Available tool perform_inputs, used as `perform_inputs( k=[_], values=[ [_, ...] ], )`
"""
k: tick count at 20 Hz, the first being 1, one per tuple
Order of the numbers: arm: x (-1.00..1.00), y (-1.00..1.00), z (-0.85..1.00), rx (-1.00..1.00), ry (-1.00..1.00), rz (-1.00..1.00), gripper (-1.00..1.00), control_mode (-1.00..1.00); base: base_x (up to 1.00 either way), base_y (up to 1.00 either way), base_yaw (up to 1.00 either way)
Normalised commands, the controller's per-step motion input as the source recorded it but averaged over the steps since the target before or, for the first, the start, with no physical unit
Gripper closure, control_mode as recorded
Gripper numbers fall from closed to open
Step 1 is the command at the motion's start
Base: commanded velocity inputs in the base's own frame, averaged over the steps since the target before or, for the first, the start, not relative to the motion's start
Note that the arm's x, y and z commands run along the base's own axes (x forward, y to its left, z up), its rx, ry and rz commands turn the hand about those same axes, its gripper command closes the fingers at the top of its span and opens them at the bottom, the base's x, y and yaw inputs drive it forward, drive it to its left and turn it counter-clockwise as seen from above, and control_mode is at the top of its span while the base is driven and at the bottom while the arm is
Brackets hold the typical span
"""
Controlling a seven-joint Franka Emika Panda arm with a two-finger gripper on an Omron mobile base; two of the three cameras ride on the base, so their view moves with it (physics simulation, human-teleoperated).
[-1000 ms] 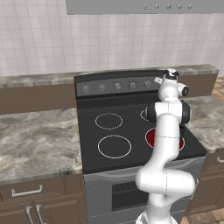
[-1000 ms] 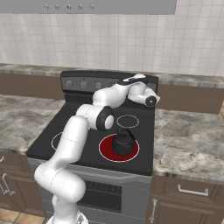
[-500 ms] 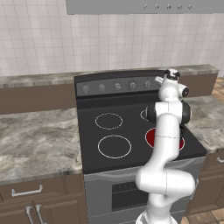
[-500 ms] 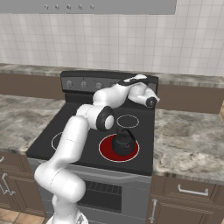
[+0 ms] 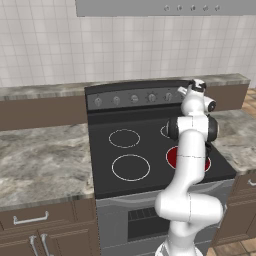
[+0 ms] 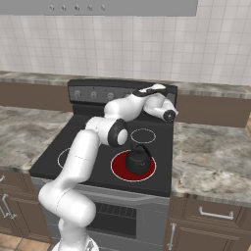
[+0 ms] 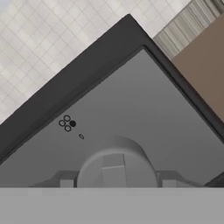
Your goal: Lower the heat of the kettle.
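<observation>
White tiled wall (image 5: 50, 45) backs a black stove (image 6: 83, 147) set between two runs of mottled grey stone worktop (image 5: 40, 160), with brown cabinets (image 6: 211, 220) below and a grey range hood (image 5: 165, 7) above.

You will find the kettle (image 6: 138, 160) on the front right burner (image 6: 120, 169), which glows red. It is small, squat and dark grey, rounded in body, with a thin arched handle over the top. It is narrower than the red disc, so a ring of red shows mostly to its left and in front. In the left base view the arm hides the kettle, and you see part of the red burner (image 5: 172, 156) beside the arm's forearm.

Three other burners show as white rings on the black top, none glowing; the back right ring (image 6: 143, 136) lies just behind the kettle.

The arm reaches over the cooktop to the right end of the control panel (image 6: 93, 93), where a row of round knobs sits. The gripper (image 5: 187, 90) is up against that panel. In the hand view a grey knob (image 7: 117, 168) sits dead ahead at the bottom, with a four-dot burner marker (image 7: 67, 124) printed above it, one dot filled. You cannot tell whether the fingers are apart or together.
</observation>
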Motion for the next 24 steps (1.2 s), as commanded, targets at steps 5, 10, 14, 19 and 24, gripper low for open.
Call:
perform_inputs(
  k=[5,10,14,19,24],
  values=[
    [0.00,0.00,0.00,0.14,0.02,-0.05,1.00,-1.00,0.00,0.00,0.00],
    [0.00,0.00,0.00,0.16,0.05,-0.05,1.00,-1.00,0.00,0.00,0.00],
    [0.00,0.00,0.00,0.16,0.04,-0.05,1.00,-1.00,0.00,0.00,0.00],
    [0.00,0.00,0.00,0.17,0.06,-0.05,1.00,-1.00,0.00,0.00,0.00],
    [0.00,0.00,0.00,0.18,0.10,-0.06,1.00,-1.00,0.00,0.00,0.00]
  ],
)
